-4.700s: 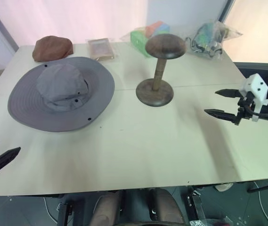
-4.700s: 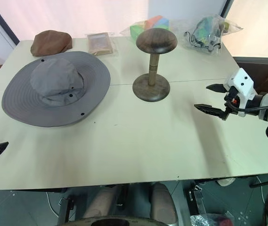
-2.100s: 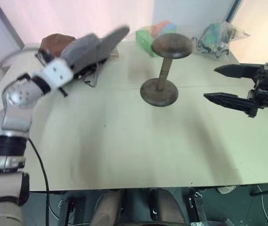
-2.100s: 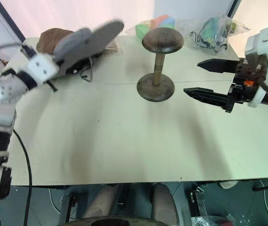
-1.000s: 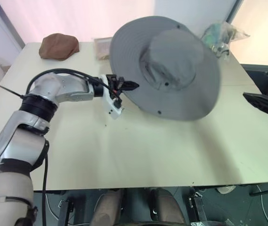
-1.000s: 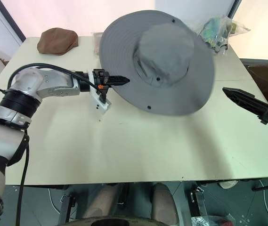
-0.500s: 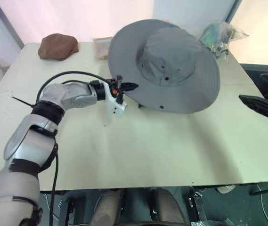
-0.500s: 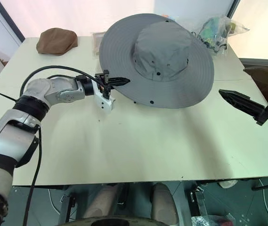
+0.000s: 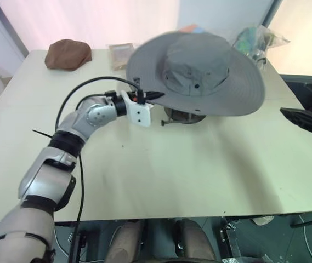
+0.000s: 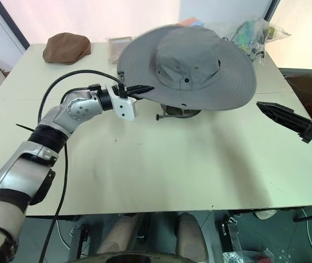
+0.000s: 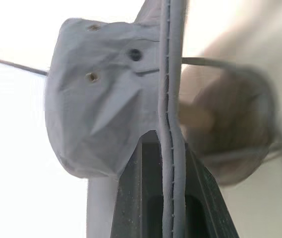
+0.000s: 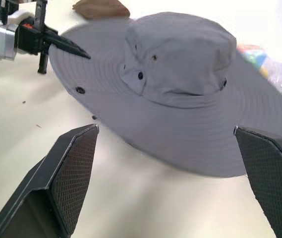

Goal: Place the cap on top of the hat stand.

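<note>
Left tool [image 9: 147,96] pinching cap [image 9: 199,71] brim over hat stand [image 9: 184,115] near bench [image 9: 145,175] far edge, risking off-centre release and slide-off.

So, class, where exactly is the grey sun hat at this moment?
In the head views the cap sits over the hat stand at the table's far middle, its brim pinched by the left gripper.
</note>
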